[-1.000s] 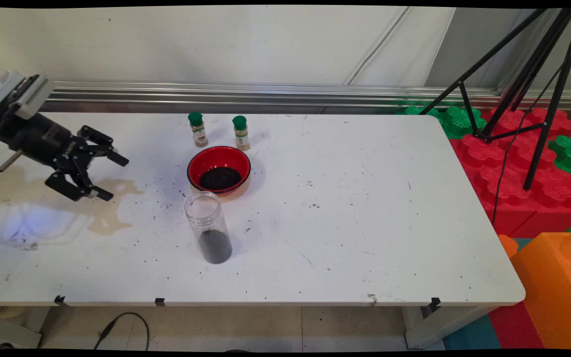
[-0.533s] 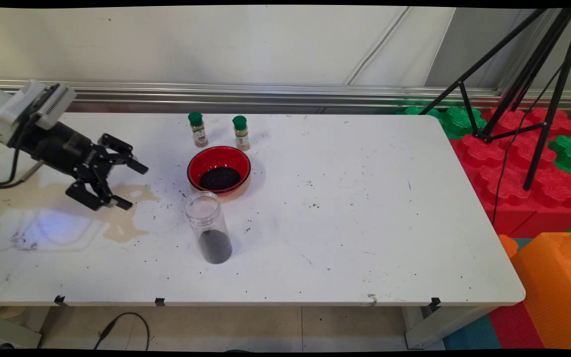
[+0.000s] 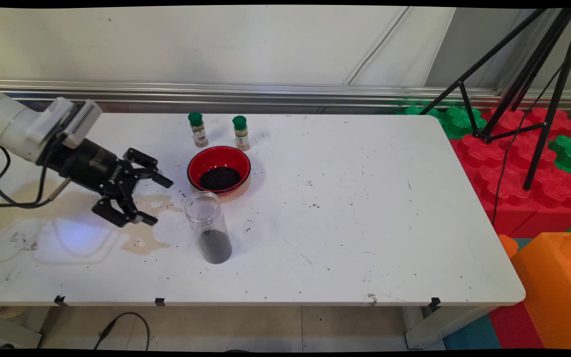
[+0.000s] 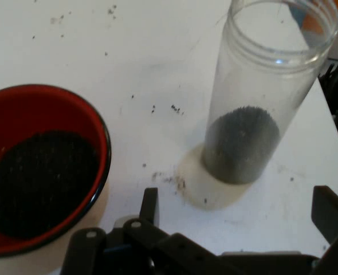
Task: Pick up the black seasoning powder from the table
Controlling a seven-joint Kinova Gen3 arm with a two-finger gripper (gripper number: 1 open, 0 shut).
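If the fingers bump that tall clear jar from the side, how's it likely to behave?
The clear jar stands tall and narrow, so a high push probably tips it. The dark grains fill only its bottom, which likely steadies it against low pushes. It has no lid, so tipping would probably spill them. Its smooth wall may slip between the open gripper fingers.

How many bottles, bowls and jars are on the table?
Green-capped spice bottles: 2, one and the other
Red bowl with dark grains: 1
Clear jar with dark grains at the bottom: 1
Total: 4
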